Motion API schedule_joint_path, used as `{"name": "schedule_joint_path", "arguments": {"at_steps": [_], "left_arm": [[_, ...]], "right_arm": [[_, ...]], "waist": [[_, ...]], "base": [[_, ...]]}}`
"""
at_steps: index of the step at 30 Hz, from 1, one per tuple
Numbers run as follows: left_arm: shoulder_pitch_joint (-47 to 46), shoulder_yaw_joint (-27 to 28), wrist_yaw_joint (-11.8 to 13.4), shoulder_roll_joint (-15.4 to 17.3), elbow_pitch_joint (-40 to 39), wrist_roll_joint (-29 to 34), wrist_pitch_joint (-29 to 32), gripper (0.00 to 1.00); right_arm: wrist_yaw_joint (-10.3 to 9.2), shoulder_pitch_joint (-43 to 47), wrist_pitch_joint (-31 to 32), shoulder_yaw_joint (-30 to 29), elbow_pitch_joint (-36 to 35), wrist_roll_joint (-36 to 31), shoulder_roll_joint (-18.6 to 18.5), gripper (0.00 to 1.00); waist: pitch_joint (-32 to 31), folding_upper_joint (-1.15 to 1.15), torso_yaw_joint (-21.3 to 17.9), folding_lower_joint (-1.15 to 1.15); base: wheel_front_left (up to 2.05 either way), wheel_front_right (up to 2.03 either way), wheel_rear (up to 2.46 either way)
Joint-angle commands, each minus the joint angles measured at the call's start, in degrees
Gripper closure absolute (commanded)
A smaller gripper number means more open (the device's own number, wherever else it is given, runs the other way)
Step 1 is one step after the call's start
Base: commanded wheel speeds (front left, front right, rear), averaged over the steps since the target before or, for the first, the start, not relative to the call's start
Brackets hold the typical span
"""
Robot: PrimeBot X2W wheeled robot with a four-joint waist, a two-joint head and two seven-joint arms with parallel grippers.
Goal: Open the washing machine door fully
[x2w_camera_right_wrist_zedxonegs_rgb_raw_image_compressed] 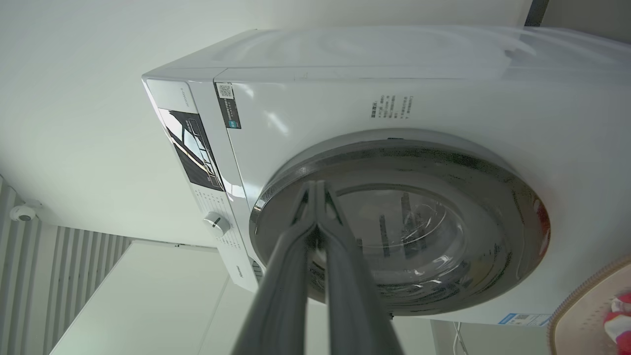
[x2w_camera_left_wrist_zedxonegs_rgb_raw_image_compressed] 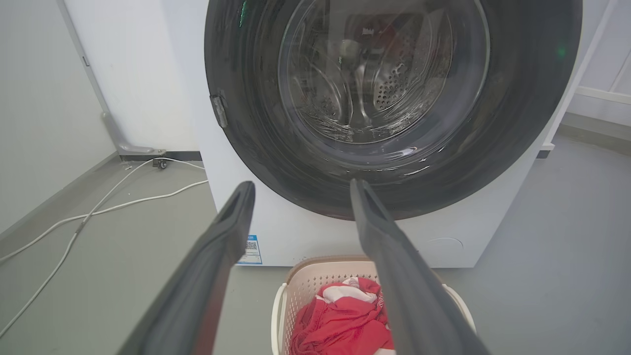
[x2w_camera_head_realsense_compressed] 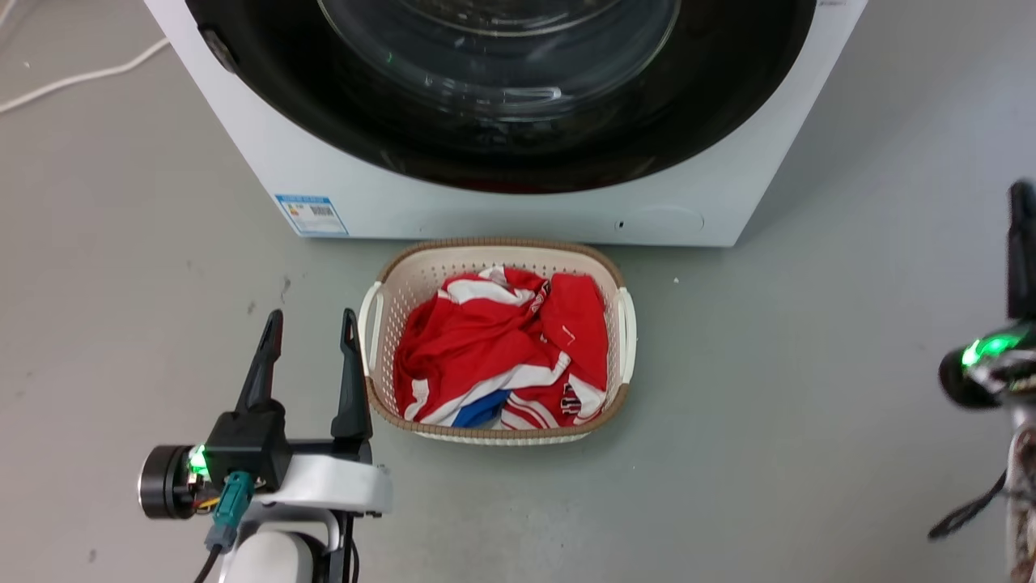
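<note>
Door [x2w_camera_head_realsense_compressed: 728, 105] flush with washer [x2w_camera_head_realsense_compressed: 486, 217] | your left gripper [x2w_camera_head_realsense_compressed: 312, 317] fingers apart, beside basket [x2w_camera_head_realsense_compressed: 502, 243] | your right gripper [x2w_camera_right_wrist_zedxonegs_rgb_raw_image_compressed: 315, 186] fingers pressed together

We see the laundry basket [x2w_camera_head_realsense_compressed: 502, 244] sitting just in front of the washing machine door [x2w_camera_head_realsense_compressed: 728, 121], barring a low straight approach. Bare floor [x2w_camera_head_realsense_compressed: 809, 364] lies open on both sides of it, with white cables [x2w_camera_head_realsense_compressed: 81, 78] trailing at the far left.
</note>
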Motion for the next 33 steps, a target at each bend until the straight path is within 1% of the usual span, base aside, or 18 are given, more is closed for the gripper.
{"name": "schedule_joint_path", "arguments": {"at_steps": [1,2,5,9,15,19,25,29,33], "left_arm": [[-1.94,0.04,-0.39,-0.03,-0.26,0.38,-0.16,0.0],[-1.94,0.04,-0.39,-0.03,-0.26,0.38,-0.16,0.0],[-3.7,0.06,-0.61,-0.03,-0.54,0.35,-0.16,0.0],[-5.93,-0.2,-0.84,-0.03,-0.9,0.28,-0.16,0.0],[-9.13,-0.57,-1.28,-0.03,-1.52,0.04,-0.16,0.0],[-10.99,-0.48,-1.45,-0.03,-1.88,0.29,-0.16,0.0],[-13.04,-1.22,-1.39,-0.03,-2.19,-0.22,-0.16,0.0],[-14.3,-1.74,-1.33,-0.03,-2.33,-0.57,-0.16,0.0],[-15.23,-2.12,-1.21,-0.03,-2.41,-0.73,-0.16,0.0]], "right_arm": [[0.02,-5.26,0.96,-1.05,2.79,0.39,-1.58,1.0],[0.02,-5.26,0.96,-1.05,2.79,0.39,-1.58,1.0],[0.02,-11.64,2.41,-1.73,6.48,0.68,-3.49,1.0],[0.02,-19.87,4.66,-1.12,10.61,0.65,-5.97,1.0],[0.02,-31.53,7.37,1.46,15.91,-1.16,-9.89,1.0],[0.02,-38.56,8.94,5.21,20.01,-4.52,-12.63,1.0],[0.02,-47.3,12.31,9.83,26.1,-7.65,-14.86,1.0],[0.02,-51.81,14.86,12.33,29.31,-9.35,-15.66,1.0],[0.02,-55.29,16.03,13.91,31.64,-10.65,-15.87,1.0]], "waist": [[3.37,0.0,0.21,0.0],[3.37,0.0,0.21,0.0],[5.79,0.0,0.34,0.0],[8.89,0.0,0.75,0.0],[13.37,0.0,1.73,0.0],[16.22,0.0,2.28,0.0],[19.93,0.0,3.27,0.0],[21.91,0.0,3.98,0.0],[23.25,0.0,4.62,0.0]], "base": [[0.0,0.0,0.0],[0.0,0.0,0.0],[0.0,0.0,0.0],[0.0,0.0,0.0],[0.0,0.0,0.0],[0.0,0.0,0.0],[0.0,0.0,0.0],[0.0,0.0,0.0],[0.0,0.0,0.0]]}}
